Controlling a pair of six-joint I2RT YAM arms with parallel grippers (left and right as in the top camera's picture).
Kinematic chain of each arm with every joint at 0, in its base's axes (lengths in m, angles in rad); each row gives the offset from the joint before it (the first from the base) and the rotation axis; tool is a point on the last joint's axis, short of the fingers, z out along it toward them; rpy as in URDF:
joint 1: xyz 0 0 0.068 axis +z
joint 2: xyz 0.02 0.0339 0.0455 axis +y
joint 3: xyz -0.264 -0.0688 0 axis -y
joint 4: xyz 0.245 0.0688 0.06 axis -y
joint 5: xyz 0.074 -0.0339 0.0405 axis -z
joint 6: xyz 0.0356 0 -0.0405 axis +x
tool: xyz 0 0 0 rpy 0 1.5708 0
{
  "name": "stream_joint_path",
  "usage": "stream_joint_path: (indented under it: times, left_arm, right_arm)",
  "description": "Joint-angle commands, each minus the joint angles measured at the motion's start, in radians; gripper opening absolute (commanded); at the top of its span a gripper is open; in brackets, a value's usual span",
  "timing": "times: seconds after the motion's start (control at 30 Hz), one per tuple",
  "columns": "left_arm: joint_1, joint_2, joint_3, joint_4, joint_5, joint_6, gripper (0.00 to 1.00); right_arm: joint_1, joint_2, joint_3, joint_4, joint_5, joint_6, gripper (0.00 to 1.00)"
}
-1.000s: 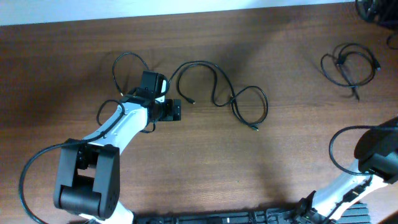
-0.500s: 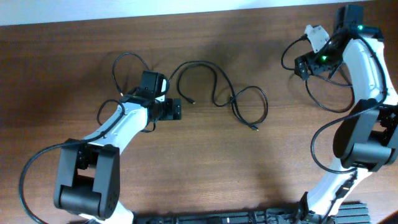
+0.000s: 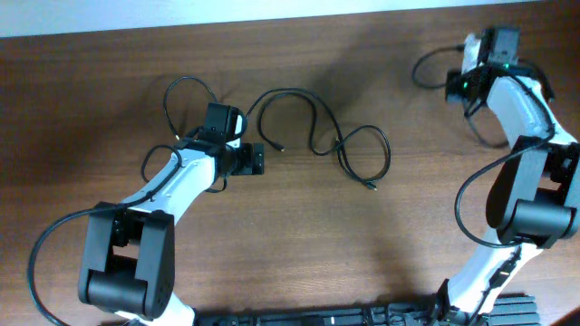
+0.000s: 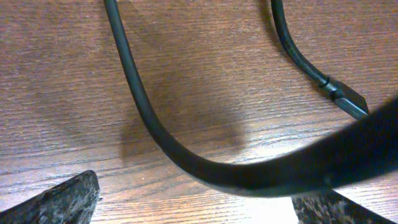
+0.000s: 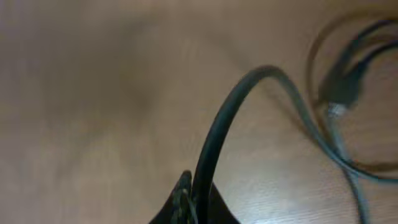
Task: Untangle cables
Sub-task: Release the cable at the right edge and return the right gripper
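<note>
The right claw (image 5: 188,198) pinches 1 cable (image 5: 217,137) over the far-right tabletop (image 3: 399,226), and the left claw (image 4: 193,208) gapes above the centre cable (image 4: 143,112) (lying flat), so a hasty pull could cinch loops.

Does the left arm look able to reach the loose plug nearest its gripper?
Probably yes: the left gripper is open and the plug lies close beside it, though a raised cable arches across between them.
</note>
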Motion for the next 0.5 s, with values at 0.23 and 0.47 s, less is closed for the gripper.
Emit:
stream_joint_path:
  times: [0.23, 0.47]
  left_arm:
    - [0.001, 0.011, 0.002, 0.002, 0.011, -0.009, 0.99]
    - [0.001, 0.011, 0.002, 0.002, 0.010, -0.009, 0.99]
  right_arm:
    - [-0.163, 0.181, 0.050, 0.703, 0.045, -0.096, 0.04]
    - [-0.157, 0.196, 0.224, 0.456, -0.034, -0.003, 0.80]
